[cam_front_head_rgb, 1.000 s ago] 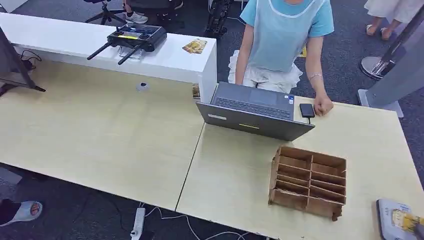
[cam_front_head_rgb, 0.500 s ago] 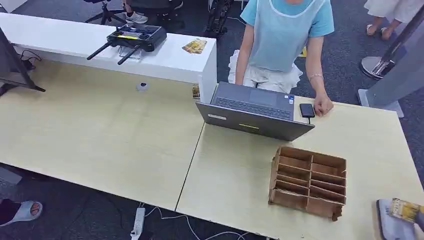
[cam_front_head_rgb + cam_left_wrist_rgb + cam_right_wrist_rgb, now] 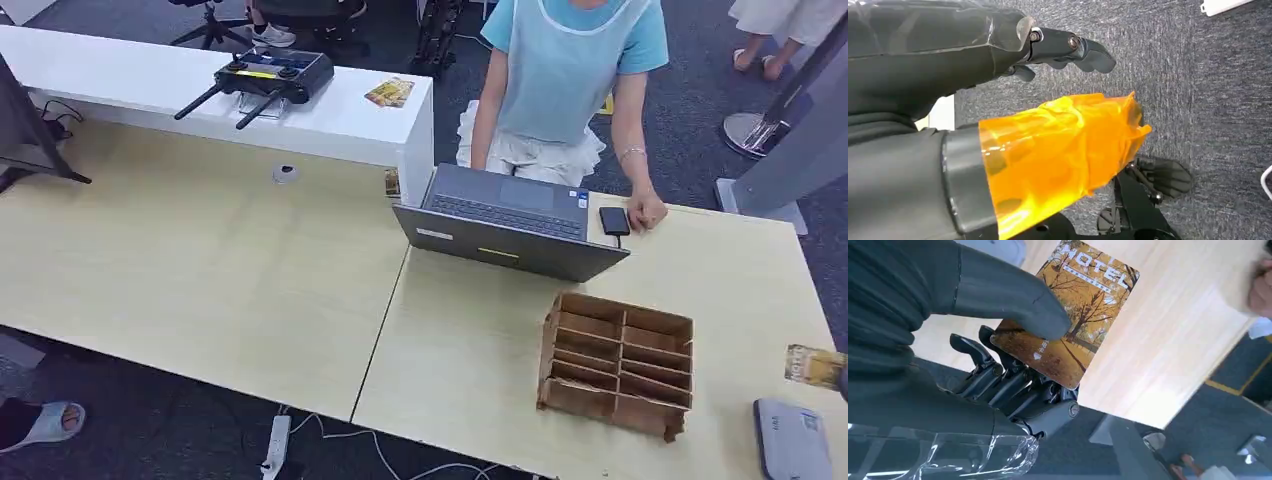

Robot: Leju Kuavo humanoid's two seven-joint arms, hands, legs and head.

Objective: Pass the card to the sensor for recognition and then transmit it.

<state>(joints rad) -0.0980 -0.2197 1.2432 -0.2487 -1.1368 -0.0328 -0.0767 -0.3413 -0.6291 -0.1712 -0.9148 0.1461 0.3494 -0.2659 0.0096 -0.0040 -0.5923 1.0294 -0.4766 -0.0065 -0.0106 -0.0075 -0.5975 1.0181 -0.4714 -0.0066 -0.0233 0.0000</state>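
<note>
The card (image 3: 1083, 315), printed with orange autumn trees and the word HOTEL, is pinched in my right hand (image 3: 998, 340) between the thick thumb and the dark fingers (image 3: 1008, 385). In the head view the card (image 3: 815, 366) hangs at the right edge above the table, beyond the grey flat sensor (image 3: 793, 440) that lies at the near right corner. A sliver of my right hand (image 3: 843, 382) shows behind the card. My left hand (image 3: 998, 55) hangs over grey carpet and holds nothing. Its fingers (image 3: 1068, 47) stand apart from a thumb wrapped in orange film (image 3: 1058, 145).
A brown wooden slotted organizer (image 3: 615, 362) stands left of the sensor. Beyond it is an open laptop (image 3: 510, 225), with a person (image 3: 570, 80) behind it whose hand (image 3: 645, 212) rests by a black phone (image 3: 613, 221). A controller (image 3: 265, 75) sits on the white counter.
My right hand has carried the card away from above the sensor, up and towards the far side of the table. The sensor's top now shows uncovered.
</note>
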